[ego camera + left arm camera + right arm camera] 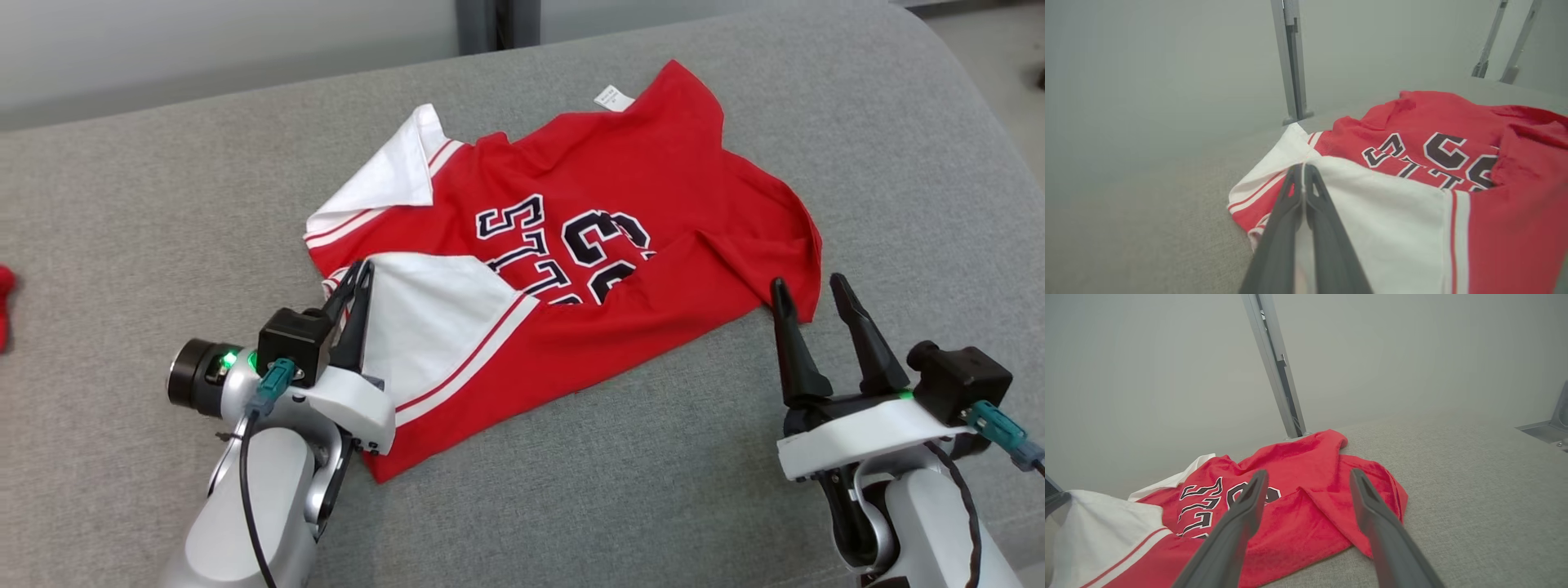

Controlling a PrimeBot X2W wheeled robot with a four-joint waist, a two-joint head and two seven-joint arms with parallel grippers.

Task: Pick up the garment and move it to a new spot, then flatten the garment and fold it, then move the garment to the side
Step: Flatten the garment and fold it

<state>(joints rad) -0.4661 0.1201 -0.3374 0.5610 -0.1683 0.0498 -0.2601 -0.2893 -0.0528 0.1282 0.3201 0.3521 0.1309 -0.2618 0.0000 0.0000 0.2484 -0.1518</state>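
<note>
The garment (620, 196) is a red jersey with white sleeves and dark numbers, lying rumpled on the grey padded surface (163, 204). My left gripper (363, 273) is at the near-left white sleeve, shut on the sleeve's edge. In the left wrist view the gripper (1303, 168) has its fingers pressed together with white cloth of the garment (1502, 237) pinched between them. My right gripper (808, 284) stands open just off the jersey's near-right corner, not touching it. In the right wrist view this gripper (1308, 473) frames the red hem of the garment (1298, 526).
A small red object (4, 306) lies at the far left edge. A grey metal post (1290, 61) rises behind the surface, and the post (1276, 367) shows in the right wrist view too. The surface curves away at the right (980, 106).
</note>
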